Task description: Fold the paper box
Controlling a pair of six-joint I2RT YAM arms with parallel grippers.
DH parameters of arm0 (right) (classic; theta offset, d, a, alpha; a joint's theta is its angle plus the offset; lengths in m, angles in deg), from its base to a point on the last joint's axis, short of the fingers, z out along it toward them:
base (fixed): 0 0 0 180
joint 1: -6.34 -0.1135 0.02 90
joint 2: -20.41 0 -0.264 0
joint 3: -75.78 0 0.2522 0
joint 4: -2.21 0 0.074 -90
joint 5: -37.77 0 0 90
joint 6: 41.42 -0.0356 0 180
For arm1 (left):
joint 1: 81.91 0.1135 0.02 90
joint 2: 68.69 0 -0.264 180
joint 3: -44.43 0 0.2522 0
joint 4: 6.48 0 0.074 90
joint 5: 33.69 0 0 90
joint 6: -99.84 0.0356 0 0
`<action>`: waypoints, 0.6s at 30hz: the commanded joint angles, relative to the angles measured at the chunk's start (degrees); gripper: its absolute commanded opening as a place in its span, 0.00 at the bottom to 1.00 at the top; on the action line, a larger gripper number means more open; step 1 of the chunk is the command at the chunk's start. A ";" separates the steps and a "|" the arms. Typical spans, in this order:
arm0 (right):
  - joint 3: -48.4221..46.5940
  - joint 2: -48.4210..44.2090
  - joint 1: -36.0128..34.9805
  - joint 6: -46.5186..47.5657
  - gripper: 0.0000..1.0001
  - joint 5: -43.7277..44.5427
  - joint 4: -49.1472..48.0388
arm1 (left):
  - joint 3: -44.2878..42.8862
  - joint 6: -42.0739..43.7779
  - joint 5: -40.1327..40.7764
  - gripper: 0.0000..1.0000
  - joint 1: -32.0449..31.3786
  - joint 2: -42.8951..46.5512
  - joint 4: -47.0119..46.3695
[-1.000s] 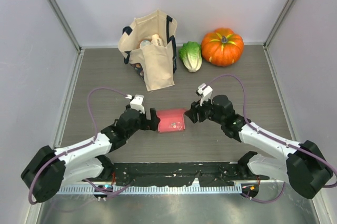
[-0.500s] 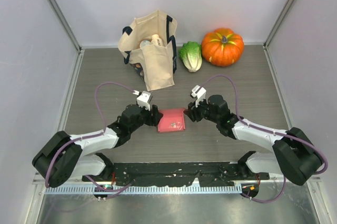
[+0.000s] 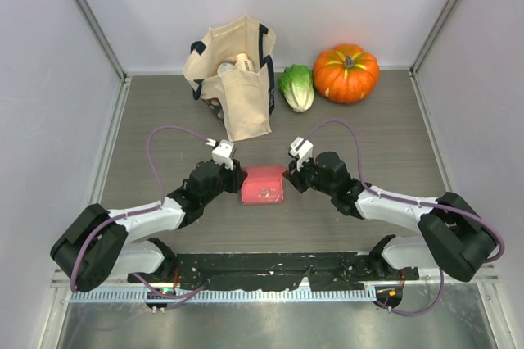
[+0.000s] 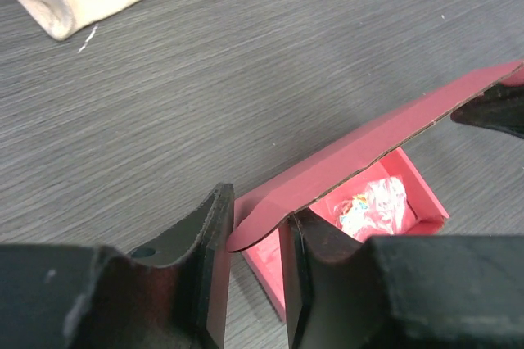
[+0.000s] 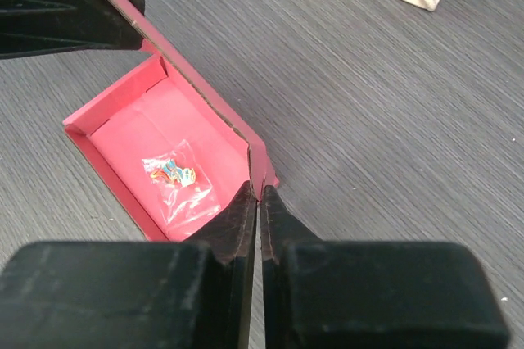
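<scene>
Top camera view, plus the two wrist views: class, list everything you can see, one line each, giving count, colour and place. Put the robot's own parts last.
box: one, pink, open, mid-table between the claws
packet: one, clear with a colourful bit inside, lying in the box
bag: one, cream with dark handles, far side of the table, left of centre
lettuce: one, green, just right of the bag
pumpkin: one, orange, far right of the table
table: one, grey-brown wood grain
cables: two, purple, one looping over each arm
left claw: one, black, at the box's left end, flap between its fingers
right claw: one, black, pinching the box's right end
</scene>
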 commanded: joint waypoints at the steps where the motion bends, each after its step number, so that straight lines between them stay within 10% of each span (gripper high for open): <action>1: -1.36 1.04 -3.33 -0.83 0.08 6.26 -5.32 | -2.47 0.59 3.10 0.34 -0.18 1.85 0.82; 18: -4.86 3.93 -9.84 -7.68 0.01 36.65 -10.42 | -12.57 -8.45 21.46 0.00 -2.55 -5.59 7.77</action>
